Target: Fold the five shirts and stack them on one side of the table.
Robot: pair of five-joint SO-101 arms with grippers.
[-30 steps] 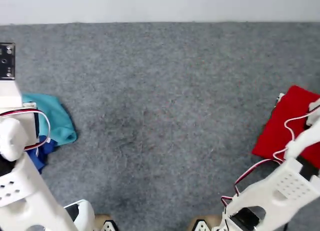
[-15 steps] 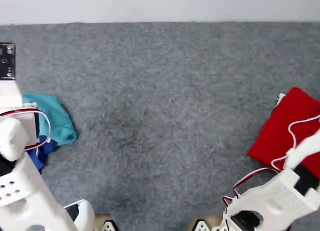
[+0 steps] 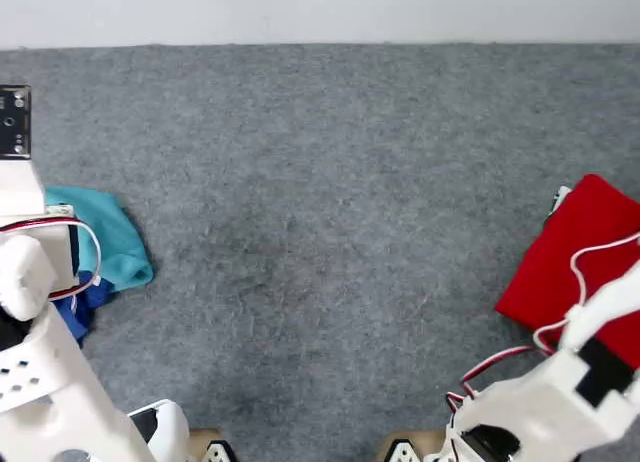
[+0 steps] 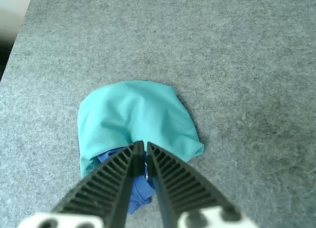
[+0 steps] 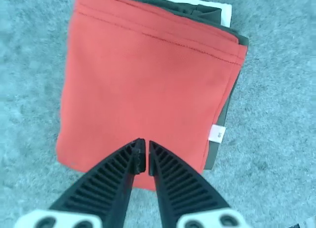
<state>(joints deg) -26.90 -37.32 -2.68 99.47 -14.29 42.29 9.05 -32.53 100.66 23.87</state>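
A folded red shirt (image 5: pixel 148 85) tops a stack at the table's right edge (image 3: pixel 575 252), with a dark shirt (image 5: pixel 197 11) and a white one (image 5: pixel 224 11) showing beneath it. My right gripper (image 5: pixel 143 156) hovers shut above the red shirt's near edge, holding nothing. At the left edge lies a crumpled teal shirt (image 4: pixel 136 117) (image 3: pixel 115 237) over a blue shirt (image 4: pixel 140 188) (image 3: pixel 88 300). My left gripper (image 4: pixel 142 156) hangs shut above that pile, over the seam where teal meets blue.
The grey felt table (image 3: pixel 320 182) stretches between the two piles. A pale wall (image 3: pixel 320 12) runs along its far edge. The white arm bodies (image 3: pixel 40 382) (image 3: pixel 550 402) stand at the near corners.
The right arm has risen, uncovering more of the red shirt. The left arm has not moved.
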